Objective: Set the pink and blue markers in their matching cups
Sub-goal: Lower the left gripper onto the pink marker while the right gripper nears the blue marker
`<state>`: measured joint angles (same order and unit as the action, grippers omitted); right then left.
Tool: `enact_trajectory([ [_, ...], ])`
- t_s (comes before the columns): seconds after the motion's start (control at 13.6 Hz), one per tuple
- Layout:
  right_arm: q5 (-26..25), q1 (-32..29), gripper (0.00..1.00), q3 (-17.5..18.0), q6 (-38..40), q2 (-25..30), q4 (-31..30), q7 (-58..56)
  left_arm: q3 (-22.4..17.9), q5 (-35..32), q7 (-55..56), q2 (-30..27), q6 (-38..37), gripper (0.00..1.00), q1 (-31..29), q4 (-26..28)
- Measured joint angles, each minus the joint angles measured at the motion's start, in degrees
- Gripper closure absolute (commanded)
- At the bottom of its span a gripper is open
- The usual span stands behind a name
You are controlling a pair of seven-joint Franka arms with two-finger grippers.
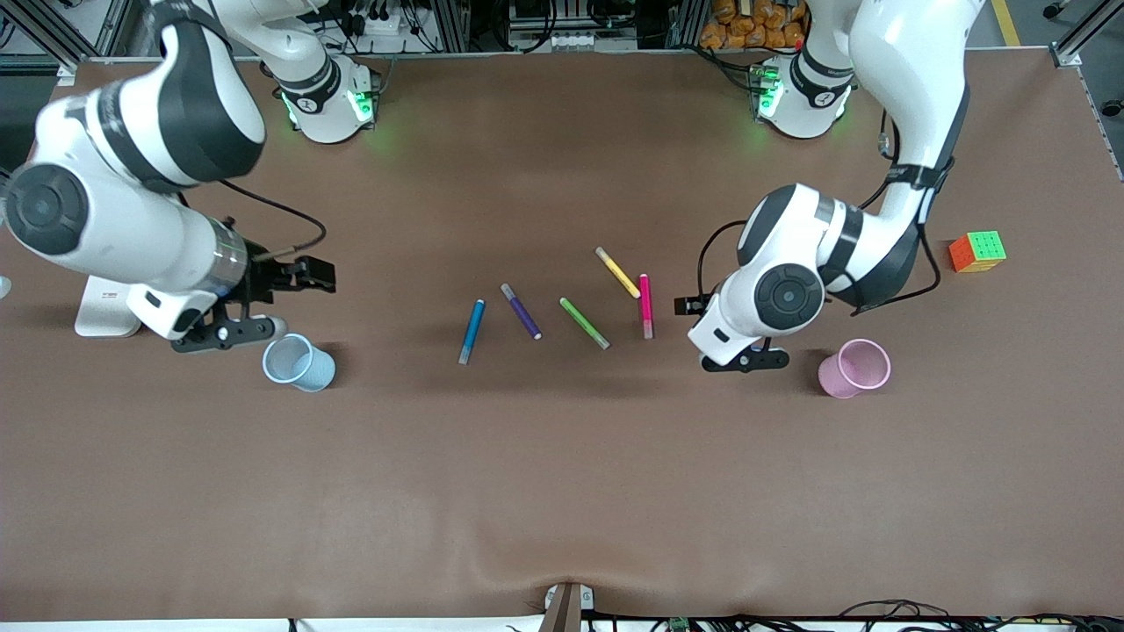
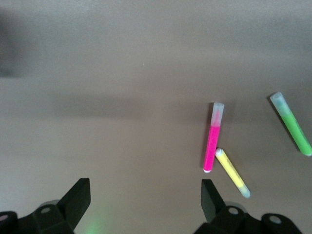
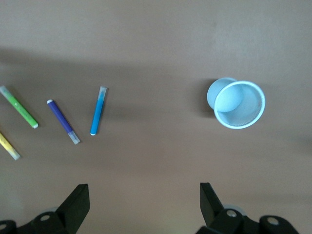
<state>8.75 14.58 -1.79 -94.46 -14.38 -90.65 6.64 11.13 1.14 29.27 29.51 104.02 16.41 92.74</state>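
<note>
The blue marker (image 1: 471,331) and the pink marker (image 1: 645,305) lie flat mid-table in a row with other markers. The pale blue cup (image 1: 299,362) stands toward the right arm's end, the pale pink cup (image 1: 854,368) toward the left arm's end. My right gripper (image 1: 230,332) is open and empty above the table beside the blue cup. Its wrist view shows the blue cup (image 3: 239,104) and blue marker (image 3: 98,117) ahead of the gripper (image 3: 144,200). My left gripper (image 1: 745,360) is open and empty between the pink marker and pink cup. Its wrist view shows the pink marker (image 2: 212,139) beyond the gripper (image 2: 145,195).
A dark purple marker (image 1: 521,311), a green marker (image 1: 584,322) and a yellow marker (image 1: 617,271) lie between the blue and pink ones; the yellow one's end is close to the pink marker. A colour cube (image 1: 977,251) sits at the left arm's end. A white block (image 1: 105,307) sits under the right arm.
</note>
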Motion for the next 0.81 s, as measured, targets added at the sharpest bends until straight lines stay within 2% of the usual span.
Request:
enact_trajectory([
  [0.22,0.1,1.9,0.00,0.0,-4.1,-3.4,-0.7,4.3,0.1,0.1,2.3,4.0,4.2,0.02,0.7,0.1],
  [0.59,0.1,6.7,0.00,0.0,-13.2,-10.0,-2.5,14.9,0.2,1.2,7.1,10.1,13.0,0.27,4.4,0.1],
  [0.81,-1.1,11.1,0.00,0.0,-18.6,-12.9,-2.8,20.8,0.2,1.2,7.9,11.8,15.7,0.32,5.3,0.0],
])
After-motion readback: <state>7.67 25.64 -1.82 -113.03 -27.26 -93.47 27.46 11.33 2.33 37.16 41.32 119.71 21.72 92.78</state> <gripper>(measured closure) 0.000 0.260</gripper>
